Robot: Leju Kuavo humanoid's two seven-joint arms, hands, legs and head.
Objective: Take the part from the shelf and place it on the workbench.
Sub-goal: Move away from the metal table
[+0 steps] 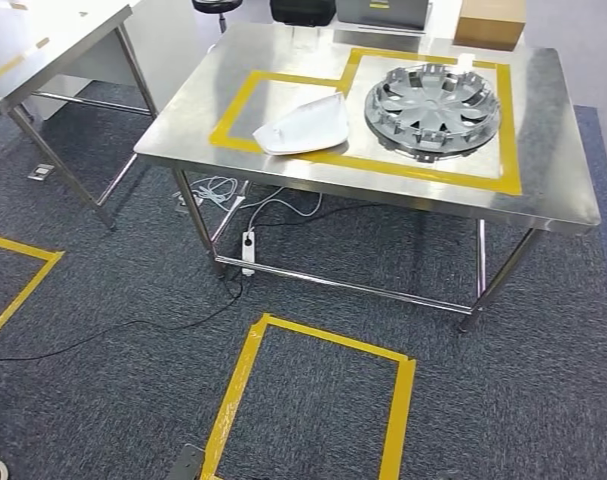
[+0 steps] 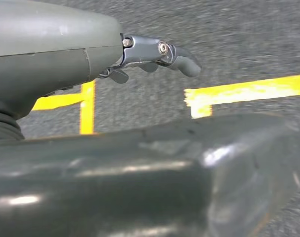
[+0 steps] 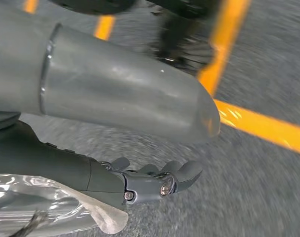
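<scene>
Standing on dark grey carpet [image 1: 556, 400], the steel surface [image 1: 556, 170] is carrying two items inside yellow tape outlines [image 1: 511, 150]. A silver wheel cover [image 1: 433, 108] is lying flat in the right-hand outline, its spokes and rim facing up. Just beside it, in the smaller outline to its left, a white curved part [image 1: 304, 127] is resting, its pointed end pointing away from the wheel cover and its lower edge crossing the tape line. The two are close but whether they are touching cannot be told.

A cardboard box [image 1: 490, 20] is sitting at the far edge of the surface. Under the surface a white power strip [image 1: 248, 250] with cables is lying on the carpet, and a yellow taped square [image 1: 394, 420] is marking the floor in front. A second steel table [image 1: 51, 45] is standing to the left.

The left hand [image 2: 155, 57] is hanging above the carpet and tape lines, its dark fingers [image 2: 184, 61] lying loosely extended and gripping nothing. The right hand [image 3: 151, 180] is likewise hanging over the floor; its fingers [image 3: 187, 173] are stretched out and slightly apart. A piece of crinkled clear plastic [image 3: 47, 207] is showing against the lower side of that hand, though whether the hand is holding it cannot be told.
</scene>
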